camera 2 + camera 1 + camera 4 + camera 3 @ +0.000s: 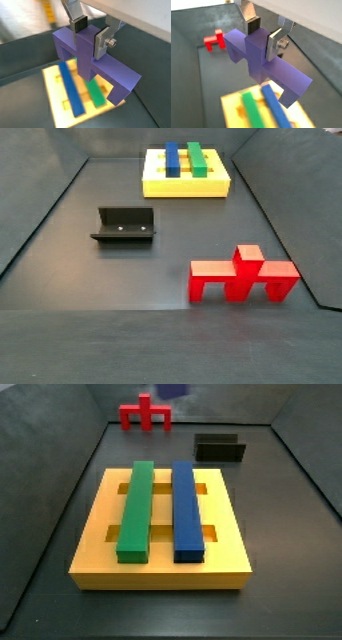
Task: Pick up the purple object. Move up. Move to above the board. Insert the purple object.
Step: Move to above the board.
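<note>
My gripper (263, 34) is closed on the upright stem of the purple object (264, 62), silver fingers (102, 41) pressed against either side of it in both wrist views. The piece hangs clear of the floor, its wide crossbar and short legs below my fingers. Under it lies the board (60, 97), the yellow slab carrying the green bar (95, 92) and the blue bar (70, 87) side by side along its length. In a side view only a purple scrap of the held piece shows at the upper edge (175, 389), high over the far end of the floor. Beyond the board, the fixture (219, 448) stands on the dark floor, and the red piece (144, 413) sits further off near the back wall, well apart from the board (160, 569).
</note>
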